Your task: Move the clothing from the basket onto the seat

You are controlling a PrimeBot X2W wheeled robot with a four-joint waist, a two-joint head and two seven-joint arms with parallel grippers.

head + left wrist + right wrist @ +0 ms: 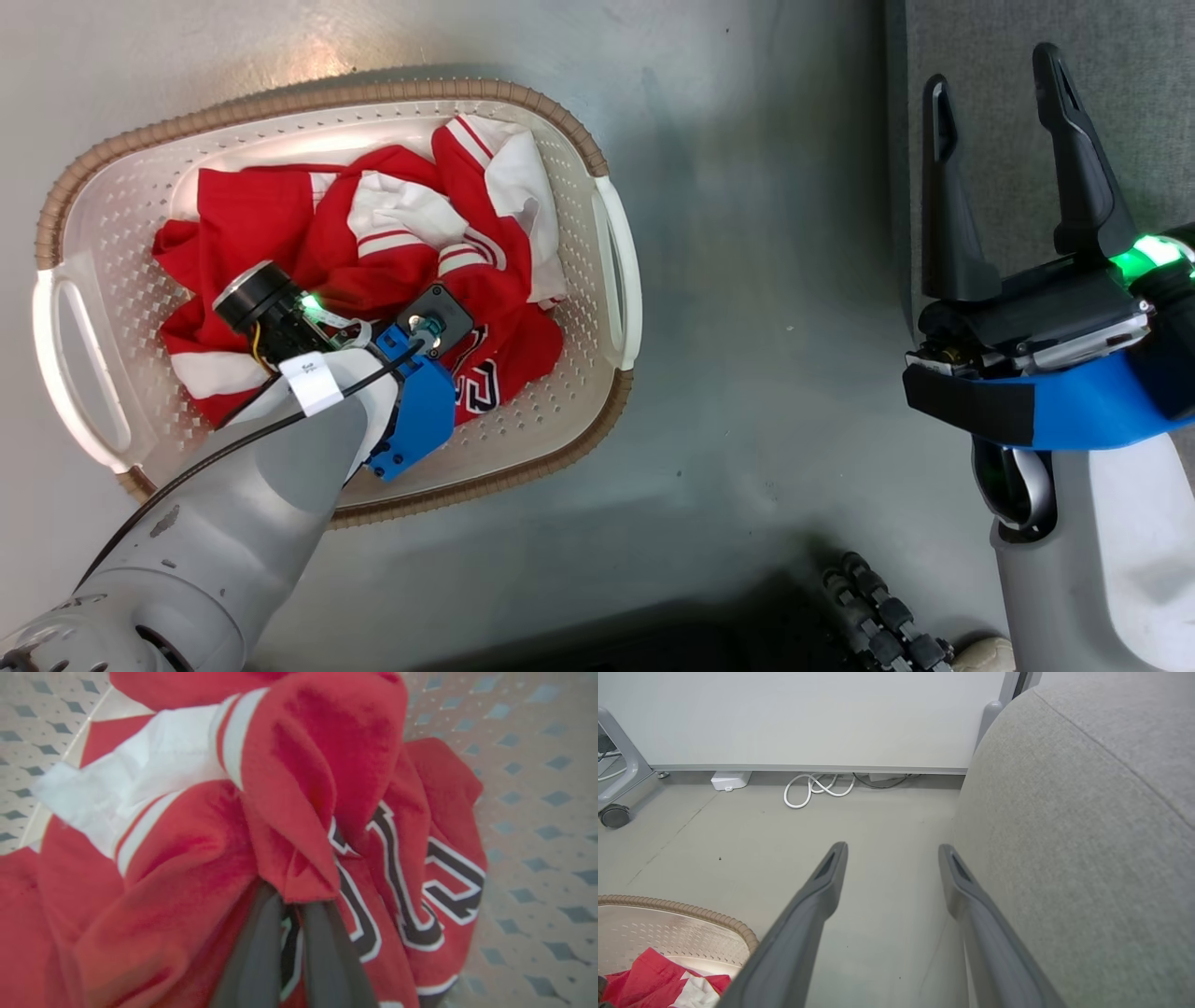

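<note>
The clothing (373,252), red with white trim and black-and-white lettering, lies crumpled in the cream basket (616,271) on the floor at the left. My left arm (280,439) reaches down into the basket. In the left wrist view my left gripper (294,900) is shut on a raised fold of the red clothing (289,812), beside the lettering. My right gripper (994,70) stands open and empty at the right, its fingers over the edge of the grey seat (1158,75). The right wrist view shows the right gripper (892,858) over the floor, the seat (1064,835) close on its right.
Bare grey floor (766,280) separates basket and seat. The basket's brown rim (668,903) shows at the lower left of the right wrist view. By the far wall lie a coiled white cable (817,788), a small white box (731,780) and a caster wheel (614,815).
</note>
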